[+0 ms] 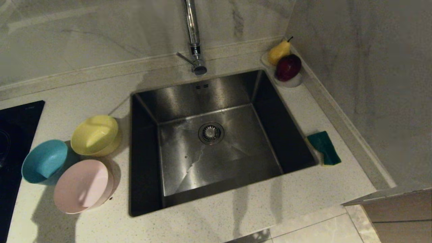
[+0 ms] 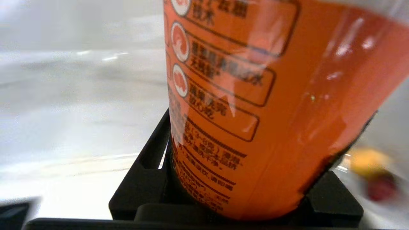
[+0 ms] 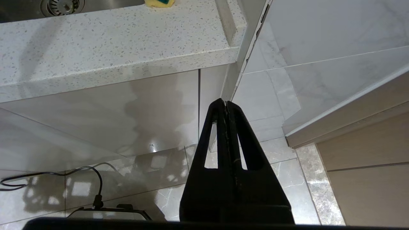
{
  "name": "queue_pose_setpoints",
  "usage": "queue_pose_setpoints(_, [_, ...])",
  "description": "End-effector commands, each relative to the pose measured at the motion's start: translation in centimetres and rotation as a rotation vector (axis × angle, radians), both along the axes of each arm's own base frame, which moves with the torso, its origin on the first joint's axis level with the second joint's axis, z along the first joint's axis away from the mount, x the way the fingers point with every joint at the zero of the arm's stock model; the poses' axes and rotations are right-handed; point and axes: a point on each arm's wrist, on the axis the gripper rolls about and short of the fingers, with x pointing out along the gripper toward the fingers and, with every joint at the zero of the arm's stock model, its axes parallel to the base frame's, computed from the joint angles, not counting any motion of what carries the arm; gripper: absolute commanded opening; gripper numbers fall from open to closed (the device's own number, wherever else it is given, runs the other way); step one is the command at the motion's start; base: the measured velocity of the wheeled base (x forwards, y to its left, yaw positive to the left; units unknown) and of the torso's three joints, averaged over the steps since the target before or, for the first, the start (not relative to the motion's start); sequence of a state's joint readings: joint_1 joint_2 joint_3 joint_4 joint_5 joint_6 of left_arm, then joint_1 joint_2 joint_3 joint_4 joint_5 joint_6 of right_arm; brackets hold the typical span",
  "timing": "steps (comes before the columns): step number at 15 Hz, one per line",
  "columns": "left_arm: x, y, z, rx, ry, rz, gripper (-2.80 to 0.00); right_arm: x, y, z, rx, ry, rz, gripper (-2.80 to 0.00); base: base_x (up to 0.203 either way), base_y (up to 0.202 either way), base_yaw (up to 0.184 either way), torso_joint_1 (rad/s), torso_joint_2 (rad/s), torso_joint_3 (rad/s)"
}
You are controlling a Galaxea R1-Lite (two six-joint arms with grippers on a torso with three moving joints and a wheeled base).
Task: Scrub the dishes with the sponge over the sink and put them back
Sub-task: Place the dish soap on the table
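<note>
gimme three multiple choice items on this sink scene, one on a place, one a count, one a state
1. Where does the sponge lie?
A. in the sink
B. on the counter right of the sink
C. inside the pink bowl

2. How many bowls stand left of the sink?
A. two
B. three
C. four

3. What is the left gripper doing?
A. shut on nothing
B. holding a plate
C. gripping an orange labelled bottle

Answers:
1 B, the head view shows the sponge on the speckled counter beside the basin's right rim.
2 B, a yellow bowl, a blue bowl and a pink bowl sit together.
3 C, the left wrist view shows the bottle between the black fingers.
</note>
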State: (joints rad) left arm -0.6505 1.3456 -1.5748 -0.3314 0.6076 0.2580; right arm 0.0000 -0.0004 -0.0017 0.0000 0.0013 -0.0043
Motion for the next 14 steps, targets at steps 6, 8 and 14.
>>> queue_pose_setpoints(6, [6.4,8.9,-2.7,-0.167,0.034,0.416,-2.8,0.0,0.0,0.0,0.0,0.001,0.0,-2.8,0.0,0.0,0.0,0.0,0.0,0.0])
queue_pose_setpoints(8, [8.6,10.8,-5.2,-0.178,0.096,0.496,-2.8,0.0,0.0,0.0,0.0,0.001,0.0,-2.8,0.0,0.0,0.0,0.0,0.0,0.0])
queue_pose_setpoints(14, [15.2,14.4,-11.7,-0.214,0.012,0.651,-2.8,0.0,0.0,0.0,0.0,0.001,0.0,-2.8,0.0,0.0,0.0,0.0,0.0,0.0])
